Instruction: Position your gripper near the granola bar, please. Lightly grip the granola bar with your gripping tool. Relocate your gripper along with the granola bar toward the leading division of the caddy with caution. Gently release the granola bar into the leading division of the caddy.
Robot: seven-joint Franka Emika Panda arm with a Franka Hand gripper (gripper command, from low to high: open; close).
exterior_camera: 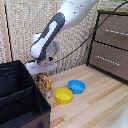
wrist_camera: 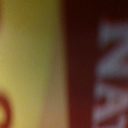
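The granola bar (exterior_camera: 45, 86), a yellow-orange box with red print, stands upright on the wooden table right beside the black caddy (exterior_camera: 15, 107). My gripper (exterior_camera: 43, 76) is lowered straight onto the bar's top, its white hand directly above it. The fingers are lost against the box, but they are mostly open and closing. The wrist view is one blurred close-up of the granola bar (wrist_camera: 35, 60), yellow beside dark red with pale lettering. The caddy's leading division (exterior_camera: 20, 111) lies at the exterior view's lower left, dark inside.
A yellow bowl (exterior_camera: 63, 95) and a blue bowl (exterior_camera: 76, 86) sit on the table to the exterior view's right of the bar. A brown drawer cabinet (exterior_camera: 112, 45) stands at the far right. A black cable hangs behind the arm.
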